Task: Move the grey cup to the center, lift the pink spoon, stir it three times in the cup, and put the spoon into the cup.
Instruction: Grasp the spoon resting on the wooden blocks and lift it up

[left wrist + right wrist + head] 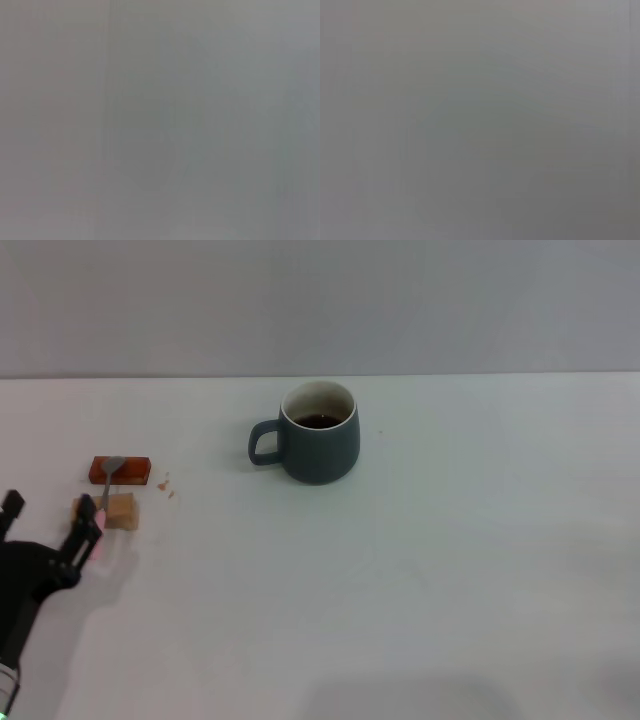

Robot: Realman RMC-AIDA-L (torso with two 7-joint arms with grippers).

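Note:
The grey cup stands upright a little behind the table's middle, its loop handle pointing toward the left side and dark liquid inside. Far to the left lies the pink spoon, its metal bowl resting on a red-brown block and its neck crossing a tan wooden block. My left gripper is low at the left edge, open, with one fingertip above and just left of the spoon's pink handle and nothing between the fingers. Both wrist views show only flat grey. The right gripper is out of view.
A few small reddish crumbs lie just right of the blocks. The white table runs back to a grey wall.

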